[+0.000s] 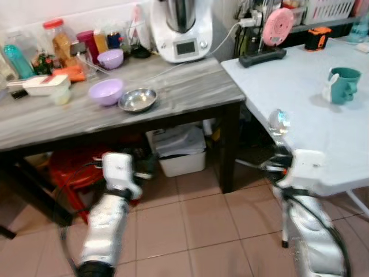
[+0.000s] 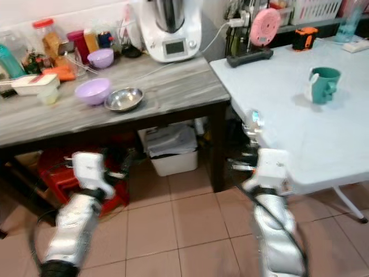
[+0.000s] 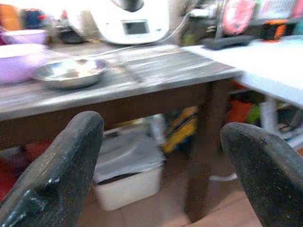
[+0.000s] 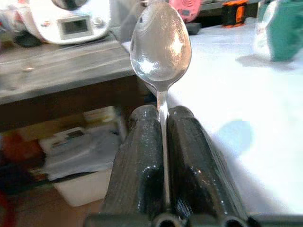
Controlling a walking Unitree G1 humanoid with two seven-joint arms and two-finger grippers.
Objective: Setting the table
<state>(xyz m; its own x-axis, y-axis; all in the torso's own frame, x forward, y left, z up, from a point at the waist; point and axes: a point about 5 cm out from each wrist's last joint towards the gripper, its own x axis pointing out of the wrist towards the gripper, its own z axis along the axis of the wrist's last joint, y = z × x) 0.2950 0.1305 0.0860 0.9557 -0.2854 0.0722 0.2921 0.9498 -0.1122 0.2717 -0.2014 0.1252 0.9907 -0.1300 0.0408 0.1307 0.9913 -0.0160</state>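
Spoon (image 4: 161,45) was seen pinched by its handle between the pressed-together fingers (image 4: 139,161) of the right gripper (image 1: 281,151), bowl end up and forward, so that its long axis ran straight out along the fingers. In the head views the spoon's bowl was noted just at the near edge of the white table (image 1: 300,92), with the gripper itself at that edge, above the height of the tabletop. The tabletop lay ahead and to the right of the held spoon; the teal mug (image 1: 343,85) stood further in on that surface, well apart from the bowl.

The left gripper (image 3: 161,179) was recorded with its fingers spread wide and nothing between them, held low in front of the dark wooden table (image 1: 190,86), on which a steel bowl (image 1: 138,99) and a purple bowl (image 1: 106,91) rested.

It was judged that the right arm was the nearer to the white table, and that its gripper was already high enough to clear the edge.
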